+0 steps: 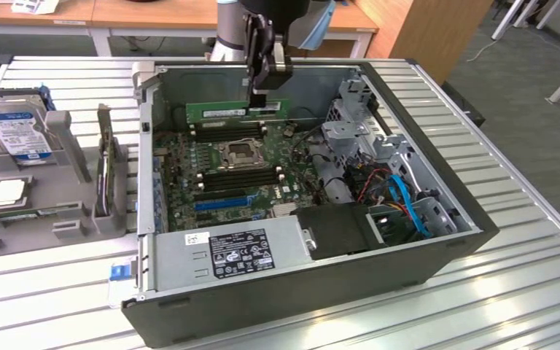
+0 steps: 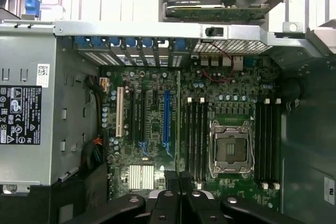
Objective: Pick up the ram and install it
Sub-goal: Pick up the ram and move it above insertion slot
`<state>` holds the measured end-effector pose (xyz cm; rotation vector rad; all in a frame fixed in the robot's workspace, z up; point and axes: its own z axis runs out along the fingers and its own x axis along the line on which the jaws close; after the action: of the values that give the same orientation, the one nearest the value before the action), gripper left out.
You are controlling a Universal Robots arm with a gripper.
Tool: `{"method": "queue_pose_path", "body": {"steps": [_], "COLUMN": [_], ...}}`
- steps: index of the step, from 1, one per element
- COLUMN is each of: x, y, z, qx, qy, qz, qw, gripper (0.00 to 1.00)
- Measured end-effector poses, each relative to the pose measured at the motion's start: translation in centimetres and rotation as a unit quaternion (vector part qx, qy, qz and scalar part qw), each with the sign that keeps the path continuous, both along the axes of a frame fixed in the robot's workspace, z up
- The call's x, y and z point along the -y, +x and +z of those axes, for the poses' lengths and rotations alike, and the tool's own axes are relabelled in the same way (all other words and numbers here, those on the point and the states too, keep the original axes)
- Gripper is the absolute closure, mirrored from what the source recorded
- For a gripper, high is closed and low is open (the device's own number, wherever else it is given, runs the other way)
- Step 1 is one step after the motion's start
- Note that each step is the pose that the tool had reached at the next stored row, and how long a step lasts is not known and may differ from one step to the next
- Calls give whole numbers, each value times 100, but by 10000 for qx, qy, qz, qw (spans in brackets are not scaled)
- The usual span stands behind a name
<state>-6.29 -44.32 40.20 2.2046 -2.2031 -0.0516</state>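
- The gripper point(image 1: 259, 93) is almost shut. It pinches the top edge of the ram point(image 1: 236, 111), nearer the stick's end on the exterior view's right.
- The ram hangs level high above the board, by the nearer slots.
- I think the stick should line up along one slot, not across two.
- A tilt could jam one end, so going straight down looks safest.

Free room above motherboard point(image 1: 178, 168); the ram point(image 1: 236, 111) over its memory slots point(image 1: 227, 133); drive cage point(image 1: 353, 138) alongside

Wooden desks point(image 1: 163, 11) behind, grey floor point(image 1: 525, 82), ribbed metal table point(image 1: 513, 292)
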Motion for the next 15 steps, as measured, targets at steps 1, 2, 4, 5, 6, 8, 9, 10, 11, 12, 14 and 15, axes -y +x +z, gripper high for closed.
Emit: {"method": "queue_pose_path", "body": {"steps": [1, 2, 4, 5, 6, 8, 9, 10, 11, 12, 14, 15], "x": [-17, -36, -75, -94, -113, -151, -169, -186, -205, -222, -254, -270], "y": [0, 0, 0, 0, 0, 0, 0, 0, 0, 0, 0, 0], "z": [-1, -1, -3, -4, -5, -6, -6, -7, -9, -11, -13, -13], "qx": [0, 0, 0, 0, 0, 0, -1, 0, 0, 0, 0, 0], "qy": [0, -1, 0, 0, 0, 0, 0, -1, 0, 0, 0, 0], "qz": [0, 0, 0, 0, 0, 0, 0, 0, 0, 0, 0, 0], "qw": [10000, 10000, 10000, 10000, 10000, 10000, 10000, 10000, 10000, 10000, 10000, 10000], "gripper": [88, 88, 88, 88, 88, 88, 88, 88, 88, 88, 88, 88]}}
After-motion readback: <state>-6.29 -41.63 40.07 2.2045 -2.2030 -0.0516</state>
